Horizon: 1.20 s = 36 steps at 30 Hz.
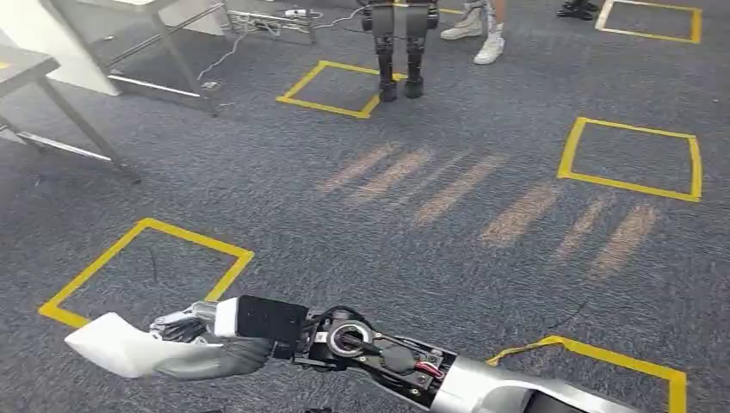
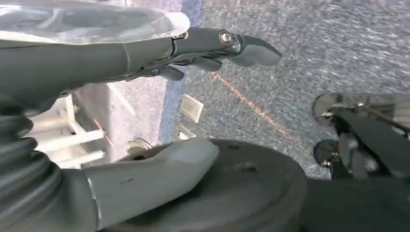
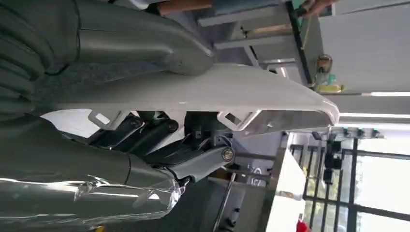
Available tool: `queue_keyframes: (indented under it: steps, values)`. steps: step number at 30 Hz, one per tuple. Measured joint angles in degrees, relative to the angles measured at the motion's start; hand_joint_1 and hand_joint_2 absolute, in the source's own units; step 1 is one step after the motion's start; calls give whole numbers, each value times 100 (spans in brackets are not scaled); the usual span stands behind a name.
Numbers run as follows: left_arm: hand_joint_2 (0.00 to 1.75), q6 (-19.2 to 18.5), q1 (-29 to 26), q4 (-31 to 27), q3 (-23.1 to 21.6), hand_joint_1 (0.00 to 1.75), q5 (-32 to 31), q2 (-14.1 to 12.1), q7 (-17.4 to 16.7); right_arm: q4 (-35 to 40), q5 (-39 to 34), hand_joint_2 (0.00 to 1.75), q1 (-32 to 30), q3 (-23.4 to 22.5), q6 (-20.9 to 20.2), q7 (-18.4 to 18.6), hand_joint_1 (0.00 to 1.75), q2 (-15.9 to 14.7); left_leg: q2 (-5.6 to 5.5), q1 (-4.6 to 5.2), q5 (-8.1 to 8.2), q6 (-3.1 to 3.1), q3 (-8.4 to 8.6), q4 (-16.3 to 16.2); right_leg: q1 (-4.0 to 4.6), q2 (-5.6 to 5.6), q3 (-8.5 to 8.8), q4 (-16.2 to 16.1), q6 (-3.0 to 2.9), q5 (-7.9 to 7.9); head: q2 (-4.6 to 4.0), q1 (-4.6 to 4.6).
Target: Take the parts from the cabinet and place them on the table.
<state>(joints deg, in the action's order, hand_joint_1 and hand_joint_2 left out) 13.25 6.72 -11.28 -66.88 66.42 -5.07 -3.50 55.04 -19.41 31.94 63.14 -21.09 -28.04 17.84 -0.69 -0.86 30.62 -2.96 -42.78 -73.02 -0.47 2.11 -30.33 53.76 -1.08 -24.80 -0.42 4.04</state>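
— That white part (image 1: 112,344), in the right hand (image 1: 202,340) out over the carpet (image 1: 430,258): heavy, you reckon?

— Looks like a light, stiff moulded shell with a smooth, maybe slippery face. In the right wrist view the thumb (image 3: 145,43) lies on one face and the fingers (image 3: 193,164) curl under the other, gripping mid-length, which seems sensible.

— And the left hand (image 2: 145,121)?

— Spread apart, holding nothing. No cabinet or counter for certain; only table legs (image 1: 86,129) at the edge, and the part's far end is in full view.

The right robot hand (image 3: 145,121) grips a white part (image 3: 203,92).
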Motion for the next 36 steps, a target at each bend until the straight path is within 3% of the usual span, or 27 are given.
queue_keyframes:
  steps: [1, 3, 4, 5, 7, 9, 10, 11, 12, 14, 15, 16, 18, 19, 20, 21, 22, 23, 24, 25, 26, 27, 29, 30, 31, 32, 36]
  values:
    - [175, 0, -8, 0, 0, 0, -2, -2, 11, 0, 22, 175, -2, 0, 0, 9, 175, 0, 26, -16, -126, -14, 66, 141, -3, 79, 7, 0, 9, -14, 0, -2]
    - [175, 2, -11, 0, -2, 0, -18, -15, 13, 2, 50, 175, -1, 0, 2, 13, 175, 0, 133, -36, -588, -27, 556, 1060, -17, 215, 46, 1, 47, -46, 0, -2]
    - [175, 4, -8, 0, 0, 0, -18, -22, 22, 4, 61, 175, 0, 0, 15, 15, 175, 2, 382, -34, -820, -31, 885, 1659, -10, 279, 81, 3, 83, -71, 0, -2]
    - [175, 4, 7, 0, 0, 0, -20, 3, 33, 15, 63, 175, 2, 0, 24, 15, 175, 2, 692, 26, -773, -17, 977, 1894, 59, 320, 91, 1, 117, -90, 0, 7]
    - [175, 4, 12, 0, 0, 0, -20, -9, 76, 41, 70, 175, 3, -2, 68, 17, 175, 2, 510, 5, -800, 136, 947, 1871, 96, 401, 100, 15, 154, -116, 0, -31]
    - [175, 7, 3, 0, 0, 0, -17, -9, 89, 46, 72, 175, -3, -2, 83, 20, 175, 2, 378, 13, -778, 201, 925, 1855, 89, 530, 136, 13, 205, -155, 0, -31]
    - [175, 9, 6, 0, 0, 0, -13, -11, 92, 68, 74, 175, 1, -2, 83, 20, 175, 2, 293, -6, -789, 248, 952, 1872, 55, 513, 134, 47, 253, -225, 0, -35]
    - [175, 9, -1, 0, 0, 0, 4, -9, 94, 87, 83, 175, 3, -2, 74, 20, 175, 2, 227, -9, -784, 283, 957, 1873, 24, 218, 87, 221, 276, -352, 0, -42]
    - [175, 22, 3, 0, 0, 0, 19, -9, 98, 105, 83, 175, 11, -4, 66, 15, 175, 2, 177, -3, -785, 329, 956, 1873, 11, 14, -94, 608, 280, -570, 0, -48]
    - [175, 39, 13, 0, 4, 0, 50, -9, 100, 109, 83, 175, 0, 0, 28, 22, 175, 0, 10, 16, -782, 363, 954, 1873, 14, -160, -643, 1718, 281, -1022, 0, -52]
    - [175, 39, 11, 0, 9, 0, 74, -9, 105, 109, 85, 175, -3, 0, 13, 22, 175, -4, -83, 32, -781, 366, 957, 1871, 14, -183, -836, 2057, 273, -1083, 0, -52]
    - [175, 39, 9, 0, 13, 0, 92, -9, 105, 109, 83, 175, 0, 2, -2, 20, 175, -4, -180, 44, -781, 366, 965, 1869, 17, -194, -889, 2079, 253, -995, 0, -50]
    - [175, 46, 3, 0, 35, 0, 133, -9, 105, 111, 85, 175, 21, 9, -42, 11, 175, 2, -381, 56, -780, 365, 988, 1864, 38, -240, -621, 1376, 178, -487, 0, -52]
    - [175, 52, 4, 0, 48, 0, 140, -9, 107, 111, 85, 175, 37, 13, -46, 9, 175, 11, -476, 59, -780, 363, 1003, 1864, 50, -358, -379, 806, 127, -178, 0, -52]
    - [175, 55, 2, 0, 63, 0, 142, 4, 120, 114, 85, 175, 53, 18, -59, 9, 175, 18, -541, 36, -780, 362, 991, 1865, 48, -685, -200, 343, 71, 32, 0, -52]
    - [175, 59, 16, 2, 87, 0, 144, 7, 140, 114, 85, 175, 64, 18, -63, 0, 175, 26, -623, 82, -772, 341, 960, 1812, 4, -788, -127, 146, 54, 2, 0, -52]
    - [175, 59, 12, 0, 98, 0, 146, 15, 166, 111, 85, 175, 69, 22, -68, 4, 175, 28, -674, 43, -789, 309, 932, 1835, 21, -708, -122, 152, 104, -9, 0, -50]
    - [175, 59, -8, 0, 103, 0, 155, 9, 170, 114, 90, 175, 76, 26, -79, 4, 175, 37, -745, 12, -797, 268, 924, 1855, 65, -665, -121, 148, 93, -14, 0, -55]
    - [175, 59, -22, 0, 107, 0, 157, 9, 175, 114, 101, 175, 78, 33, -85, 4, 175, 50, -806, 2, -814, 221, 925, 1876, 55, -616, -108, 128, 77, -9, 0, -66]
    - [175, 61, -34, 2, 114, 0, 157, -13, 175, 118, 101, 175, 86, 33, -85, 4, 175, 85, -878, 33, -815, 195, 922, 1874, -22, -520, -57, 34, 58, 31, 0, -66]
    - [175, 63, -52, 2, 116, 0, 160, -4, 177, 116, 103, 175, 98, 39, -85, 9, 175, 98, -572, 50, -732, 176, 879, 1761, -8, -447, -11, -2, 54, 46, 0, -68]
    - [175, 63, -43, 2, 118, 0, 160, -7, 184, 122, 101, 175, 116, 42, -92, -7, 175, 114, -282, 57, -525, 140, 721, 1436, -9, -372, 0, -16, 39, 47, 0, -24]
    - [175, 66, -4, 2, 133, 0, 177, 0, 203, 120, 103, 175, 115, 48, -109, 0, 175, 114, -55, 25, -104, 69, 234, 489, 6, -188, 4, -16, 21, 30, 0, -22]
    - [175, 72, -4, 2, 140, 0, 190, 0, 216, 101, 103, 175, 103, 61, -114, 7, 175, 114, -23, 7, 2, 39, 34, 111, 6, -89, -1, -15, 18, 19, 0, -20]
    - [175, 85, -8, 2, 146, 0, 199, 0, 221, 92, 107, 175, 100, 77, -122, 4, 175, 114, 2, -14, -41, 18, -22, 23, 5, -4, 2, -14, 18, 11, 0, -20]
    - [175, 98, -10, 2, 151, 0, 201, -2, 223, 92, 111, 175, 102, 83, -127, 2, 175, 114, 16, -25, -119, 9, 15, 106, 4, 38, 7, -14, 24, 3, 0, -20]
    - [175, 101, -10, 2, 153, 0, 201, -2, 223, 92, 111, 175, 103, 83, -127, 2, 175, 114, 19, -27, -152, 7, 36, 151, 3, 51, 10, -14, 27, 0, 0, -20]
